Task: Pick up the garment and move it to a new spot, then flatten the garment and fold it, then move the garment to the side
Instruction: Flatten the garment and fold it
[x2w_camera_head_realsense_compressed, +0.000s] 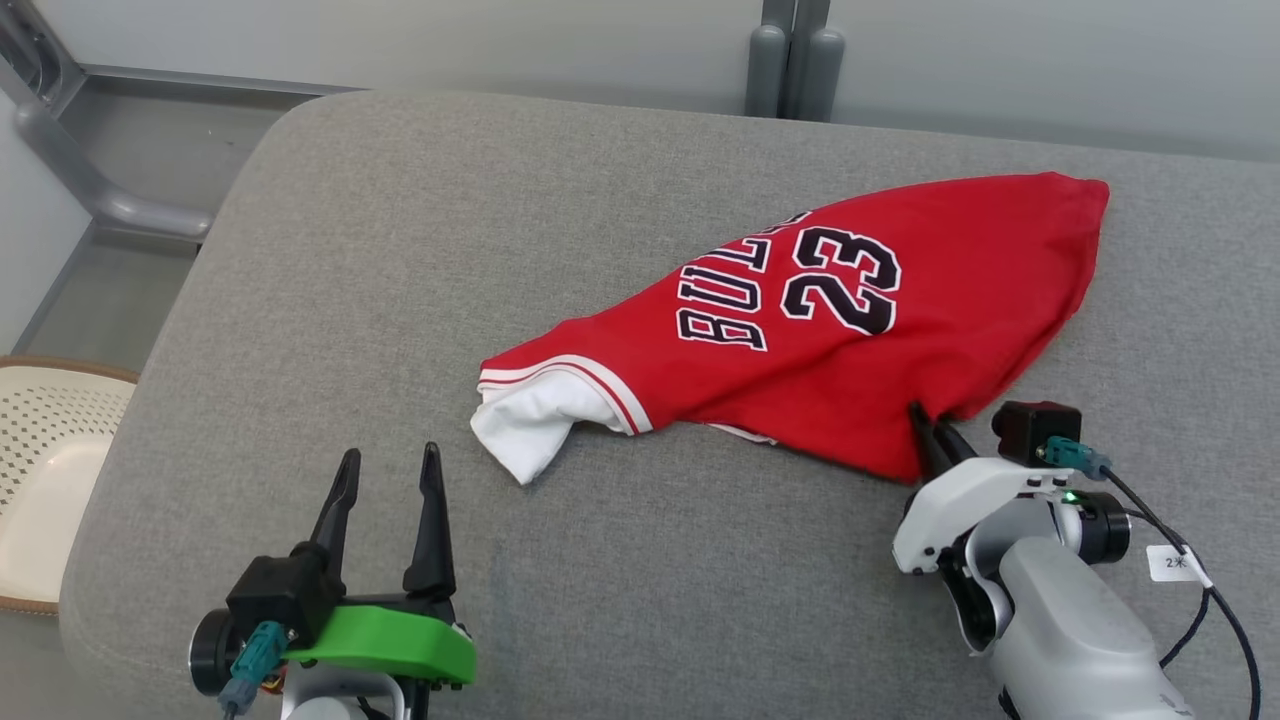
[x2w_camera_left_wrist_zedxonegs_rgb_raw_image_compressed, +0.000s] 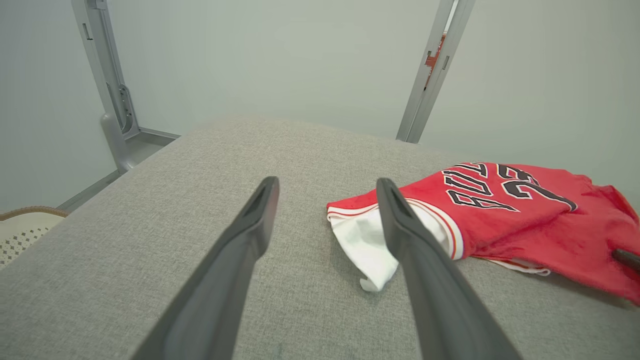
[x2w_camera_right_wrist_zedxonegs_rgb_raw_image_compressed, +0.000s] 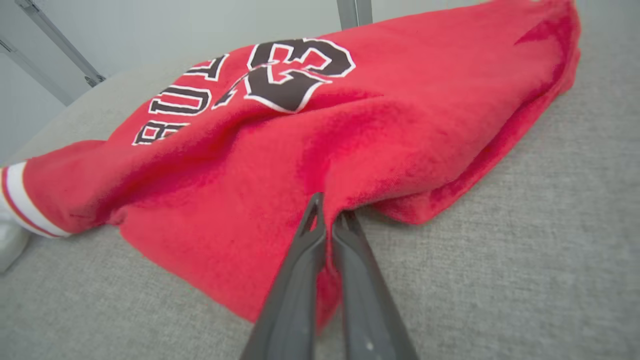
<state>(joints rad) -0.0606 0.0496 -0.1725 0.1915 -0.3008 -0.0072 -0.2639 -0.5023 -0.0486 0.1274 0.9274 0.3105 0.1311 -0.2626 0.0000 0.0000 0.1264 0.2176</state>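
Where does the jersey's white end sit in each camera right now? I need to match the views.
Head view: white end, near centre, at the left tip of the red jersey.
Left wrist view: white end, just right of centre.
Right wrist view: white end, left edge, below mid-height.
Shared landmark: the black number 23.

Left tool (x2w_camera_head_realsense_compressed: 390, 452) spread; right tool (x2w_camera_head_realsense_compressed: 922, 418) pinched closed.
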